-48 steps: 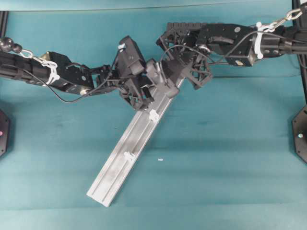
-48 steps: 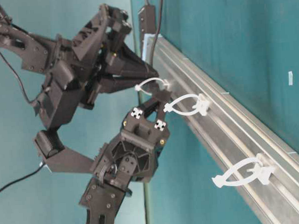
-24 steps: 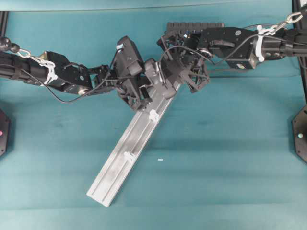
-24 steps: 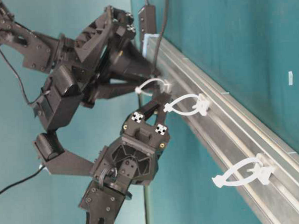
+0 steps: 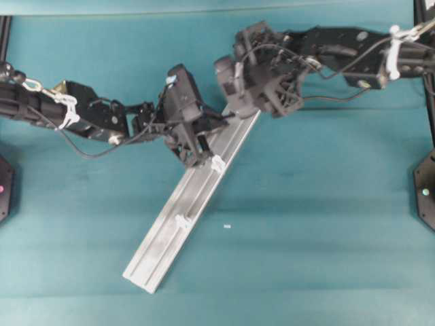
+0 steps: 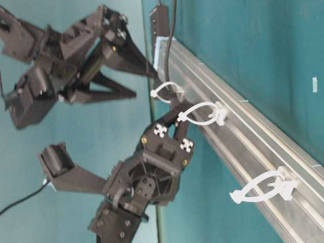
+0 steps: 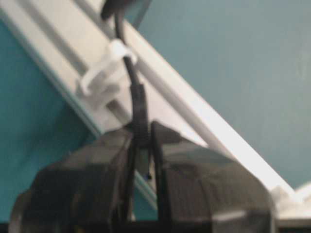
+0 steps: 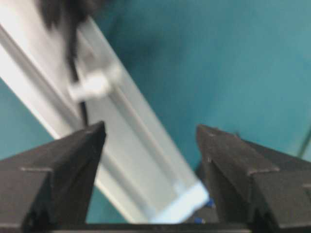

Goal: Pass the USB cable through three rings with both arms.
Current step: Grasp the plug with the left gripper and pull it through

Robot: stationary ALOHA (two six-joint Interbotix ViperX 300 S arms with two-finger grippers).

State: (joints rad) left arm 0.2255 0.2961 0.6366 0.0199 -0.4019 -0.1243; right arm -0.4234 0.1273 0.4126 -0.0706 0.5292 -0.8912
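The USB cable [image 7: 138, 104] runs down through the first ring [image 7: 109, 60] on the silver rail [image 7: 194, 107]. My left gripper [image 7: 144, 131] is shut on its ribbed end just past that ring. From table level, the left gripper [image 6: 175, 107] sits between the first ring [image 6: 166, 91] and the second ring [image 6: 202, 113]; the third ring [image 6: 261, 188] is free. My right gripper [image 8: 150, 131] is open and empty above the rail's far end [image 8: 131, 141]. From overhead, the left gripper [image 5: 197, 153] touches the rail [image 5: 170, 231] and the right gripper [image 5: 234, 102] hovers beyond it.
A black hub [image 6: 158, 19] lies at the rail's far end, with the cable [image 6: 169, 43] leading down from it. A small white scrap [image 5: 227, 226] lies on the teal cloth right of the rail. Black stands [image 5: 427, 190] flank the table's sides.
The right gripper opened, let go of the cable and drew back up toward the rail's far end. The left gripper slid a little along the rail toward the second ring, holding the cable.
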